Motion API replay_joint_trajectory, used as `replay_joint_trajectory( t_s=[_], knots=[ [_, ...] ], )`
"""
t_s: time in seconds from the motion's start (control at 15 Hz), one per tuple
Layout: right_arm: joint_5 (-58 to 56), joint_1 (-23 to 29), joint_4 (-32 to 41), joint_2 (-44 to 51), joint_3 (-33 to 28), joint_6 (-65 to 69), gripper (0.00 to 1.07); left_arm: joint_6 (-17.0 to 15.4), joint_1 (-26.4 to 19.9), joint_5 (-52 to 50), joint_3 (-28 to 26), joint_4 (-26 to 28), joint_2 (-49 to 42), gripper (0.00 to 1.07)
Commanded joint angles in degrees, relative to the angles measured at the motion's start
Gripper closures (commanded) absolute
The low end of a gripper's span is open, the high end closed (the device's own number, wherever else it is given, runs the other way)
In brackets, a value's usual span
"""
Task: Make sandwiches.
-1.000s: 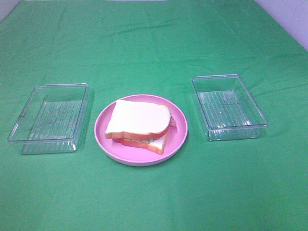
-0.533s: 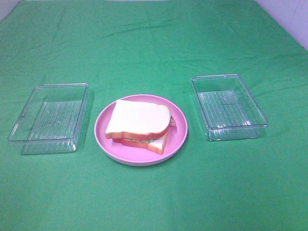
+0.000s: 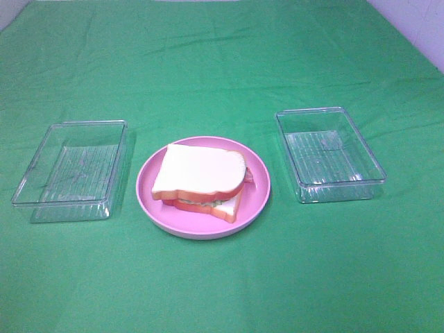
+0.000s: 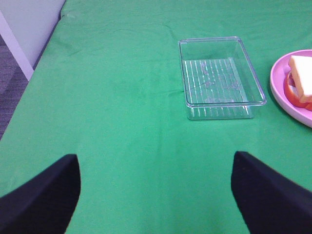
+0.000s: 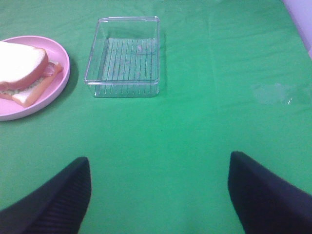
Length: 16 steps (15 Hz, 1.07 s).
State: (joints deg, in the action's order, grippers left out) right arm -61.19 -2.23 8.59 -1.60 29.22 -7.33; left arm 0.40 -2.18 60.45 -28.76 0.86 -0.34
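Observation:
A sandwich (image 3: 201,182) sits on the round pink plate (image 3: 255,201) in the middle of the green table: two white bread slices with orange-brown crust, red and pale green filling between them. It also shows in the right wrist view (image 5: 24,70) and partly in the left wrist view (image 4: 302,83). Neither gripper shows in the high view. My left gripper (image 4: 156,195) is open and empty over bare cloth, well short of the left tray. My right gripper (image 5: 158,195) is open and empty, well short of the right tray.
An empty clear plastic tray (image 3: 69,170) lies left of the plate, also in the left wrist view (image 4: 219,78). A second empty clear tray (image 3: 329,154) lies right of it, also in the right wrist view (image 5: 124,51). The table's left edge (image 4: 29,73) drops to grey floor.

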Motion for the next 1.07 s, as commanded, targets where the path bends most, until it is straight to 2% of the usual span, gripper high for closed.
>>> replay_joint_trajectory(
  t_s=[0.07,1.07],
  knots=[
    [0.52,-0.29,0.06,2.12,-0.17,0.52,0.34,0.17,-0.23,-0.52,0.17,0.34,-1.20,0.26],
    [0.63,-0.29,0.06,2.81,-0.17,0.52,0.34,0.00,-0.23,-0.52,0.17,0.57,-1.20,0.26]
  ],
)
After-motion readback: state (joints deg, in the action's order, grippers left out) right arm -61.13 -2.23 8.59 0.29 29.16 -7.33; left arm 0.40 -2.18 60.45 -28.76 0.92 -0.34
